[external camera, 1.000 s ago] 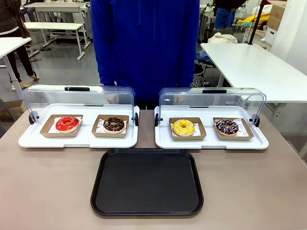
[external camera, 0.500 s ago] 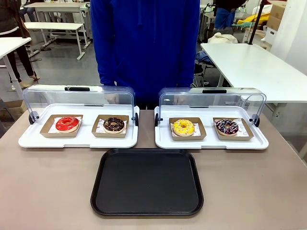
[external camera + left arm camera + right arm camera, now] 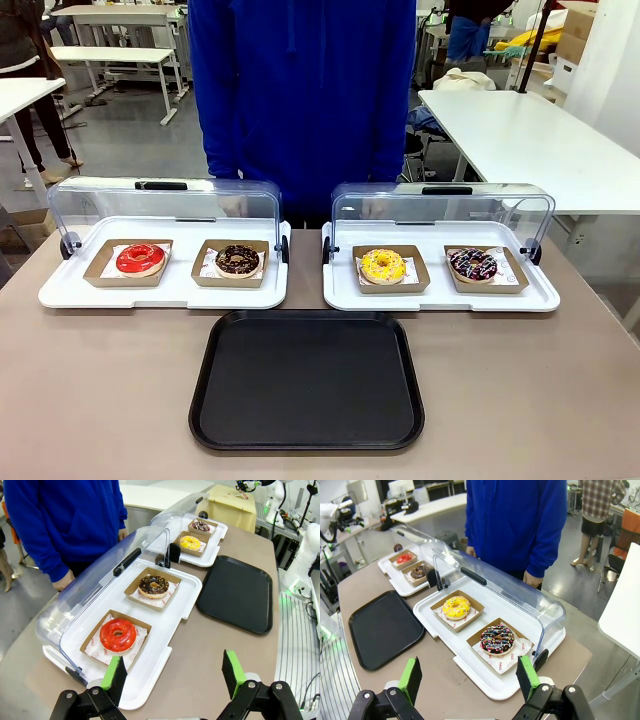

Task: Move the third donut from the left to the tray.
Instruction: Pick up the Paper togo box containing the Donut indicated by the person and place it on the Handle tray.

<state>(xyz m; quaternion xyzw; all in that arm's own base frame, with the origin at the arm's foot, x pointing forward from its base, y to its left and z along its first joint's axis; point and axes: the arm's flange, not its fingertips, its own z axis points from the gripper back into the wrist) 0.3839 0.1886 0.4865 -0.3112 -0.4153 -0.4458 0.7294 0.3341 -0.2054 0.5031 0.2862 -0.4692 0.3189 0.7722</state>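
— Looks like smooth black plastic for the tray (image 3: 306, 380) at lower middle, half matt, with a soft sheen.
— Agreed. Glossy yellow icing on the third donut from the left (image 3: 382, 265), over white paper (image 3: 409, 270) and matt brown cardboard (image 3: 390, 287).
— Smooth white plastic trays (image 3: 160, 290) above, under clear shiny lids (image 3: 165, 205).
— And a matt grey-brown table (image 3: 100, 400).

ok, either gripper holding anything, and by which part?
Nothing held: left gripper and right gripper both open, empty; yellow donut sits in its cardboard tray.
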